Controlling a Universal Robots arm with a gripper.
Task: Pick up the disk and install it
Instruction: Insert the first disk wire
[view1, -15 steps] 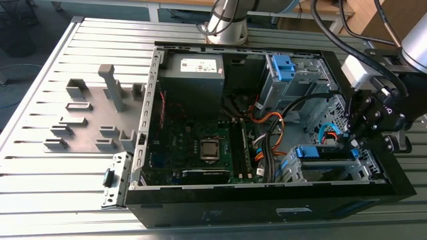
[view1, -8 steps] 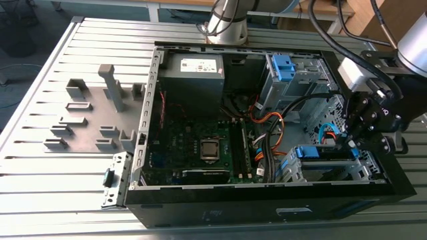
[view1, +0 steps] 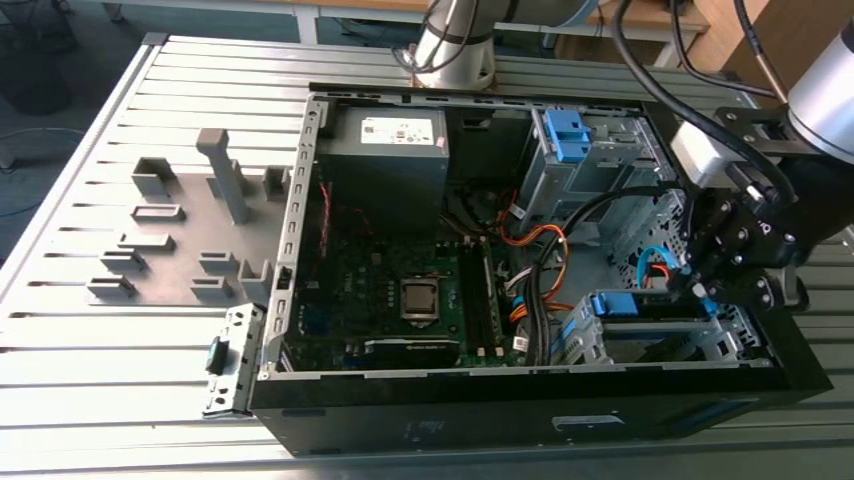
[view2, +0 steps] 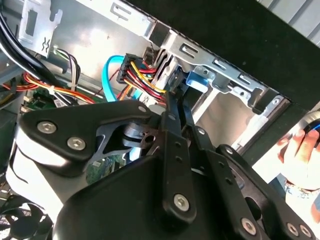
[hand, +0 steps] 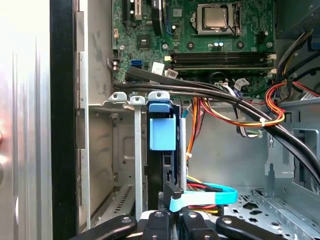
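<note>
1. Inside the open computer case (view1: 467, 425), at its near corner on the exterior view's right, the gripper (view1: 687, 288) reaches down beside the metal drive cage (view1: 667, 345).
2. The disk (hand: 162, 132) stands on edge in a slot of that cage. In the first wrist view its bright blue frame shows at the slot's mouth, between thin metal dividers, with the dark body of the drive running down behind it.
3. In the first wrist view the gripper (hand: 170, 220) sits just beside the disk's other end, where a black connector and a light blue flat cable (hand: 210, 196) lie.
4. The claw is closed, but whether it has hold of the disk cannot be told: the black linkage covers the place where the two meet.
5. In the second wrist view the gripper (view2: 175, 100) ends close to the blue frame, next to a bundle of red, yellow and black wires (view2: 142, 77).
6. A green motherboard (view1: 400, 290) covers the case floor, and a grey power supply (view1: 387, 160) sits at the far wall.
7. The case rests on a slatted metal worktop (view1: 120, 350). A grey fixture plate (view1: 187, 235) with upright blocks lies near the worktop's edge on the exterior view's left.
8. A person's hand (view2: 305, 150) appears outside the case wall in the second wrist view.
</note>
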